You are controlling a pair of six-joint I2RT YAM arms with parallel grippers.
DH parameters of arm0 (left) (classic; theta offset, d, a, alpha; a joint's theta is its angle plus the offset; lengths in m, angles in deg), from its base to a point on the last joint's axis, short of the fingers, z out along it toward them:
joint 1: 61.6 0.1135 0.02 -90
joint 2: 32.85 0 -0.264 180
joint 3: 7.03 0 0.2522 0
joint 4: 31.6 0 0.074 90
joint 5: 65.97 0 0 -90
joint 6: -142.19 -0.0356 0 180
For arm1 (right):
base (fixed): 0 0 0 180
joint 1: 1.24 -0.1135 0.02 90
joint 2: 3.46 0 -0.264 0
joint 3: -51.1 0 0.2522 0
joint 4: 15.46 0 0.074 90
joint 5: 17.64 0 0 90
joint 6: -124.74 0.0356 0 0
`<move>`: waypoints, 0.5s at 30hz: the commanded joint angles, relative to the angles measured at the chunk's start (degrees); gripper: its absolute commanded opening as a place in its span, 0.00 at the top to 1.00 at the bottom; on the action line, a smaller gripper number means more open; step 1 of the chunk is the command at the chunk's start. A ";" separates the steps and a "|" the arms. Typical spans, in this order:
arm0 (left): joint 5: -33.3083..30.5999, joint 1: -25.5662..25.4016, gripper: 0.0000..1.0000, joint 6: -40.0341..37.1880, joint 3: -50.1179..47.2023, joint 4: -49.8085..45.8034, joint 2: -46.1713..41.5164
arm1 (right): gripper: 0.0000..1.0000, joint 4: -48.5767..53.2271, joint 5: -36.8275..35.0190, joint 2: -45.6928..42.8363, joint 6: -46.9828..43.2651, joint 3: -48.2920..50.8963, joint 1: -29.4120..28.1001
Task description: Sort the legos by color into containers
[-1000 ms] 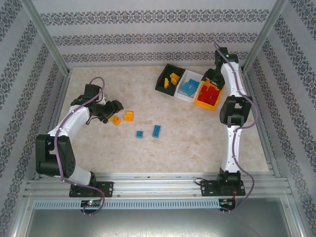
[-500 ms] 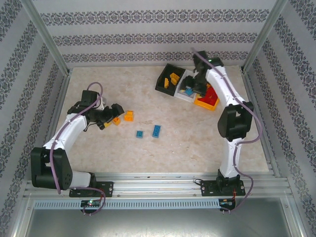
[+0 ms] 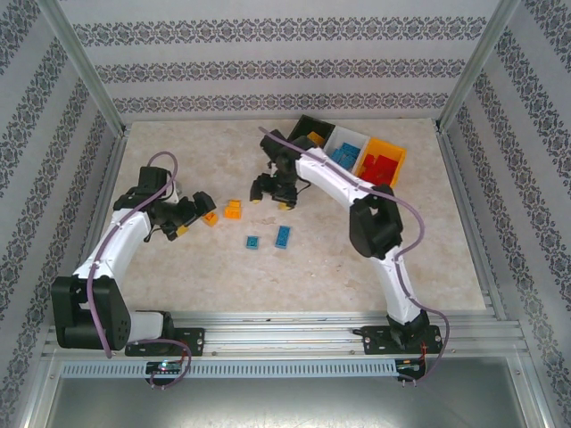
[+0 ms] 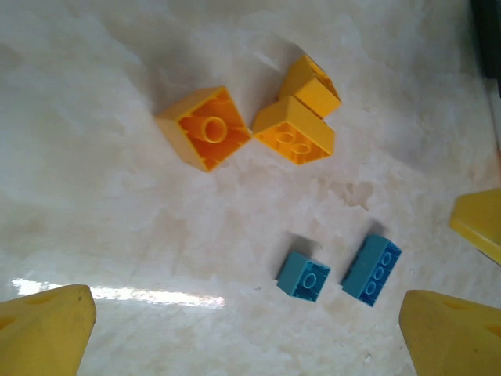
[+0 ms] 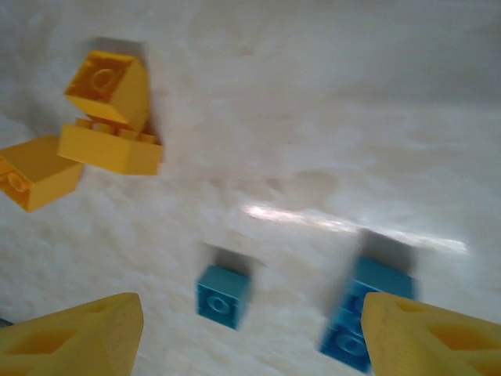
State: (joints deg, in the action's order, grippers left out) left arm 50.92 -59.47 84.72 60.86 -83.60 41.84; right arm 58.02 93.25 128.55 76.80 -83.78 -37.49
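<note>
Five legos loose on the table (image 3: 375, 259) right now: three orange-yellow, two blue. The left gripper (image 4: 246, 313) hangs over them, its fingers (image 4: 47, 329) spread wide with nothing between. In the left wrist view, one upturned orange-yellow brick (image 4: 205, 128) lies alone, hollow side up. Just beside it is a pair of orange-yellow bricks (image 4: 296, 135), touching each other. Closer to the fingers, the small blue brick (image 4: 303, 276) and the longer blue brick (image 4: 372, 269) sit side by side, not touching. The right gripper (image 5: 250, 321) is above the same cluster, jaws apart, holding nothing. At the far side stand three containers in a row. The black bin (image 3: 312, 121) holds orange-yellow pieces and is partly hidden by the right arm. The white bin (image 3: 337, 135) holds blue, and the orange bin (image 3: 398, 152) holds red. The bricks inside are too small to count.
</note>
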 commanded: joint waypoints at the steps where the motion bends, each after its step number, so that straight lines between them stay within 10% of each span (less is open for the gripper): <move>1: -1.41 1.51 0.00 -1.40 0.64 -3.63 -1.62 | 0.26 0.91 4.02 6.19 4.88 -8.87 -1.45; 15: -1.26 3.67 0.00 -2.45 -0.27 -5.87 -3.23 | 0.31 0.33 9.07 21.25 12.57 -24.61 -4.11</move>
State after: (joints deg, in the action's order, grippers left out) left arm 50.29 -56.59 84.00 60.86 -86.79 39.50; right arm 58.74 100.37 148.09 86.79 -106.38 -40.57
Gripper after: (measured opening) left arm 0.998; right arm 0.698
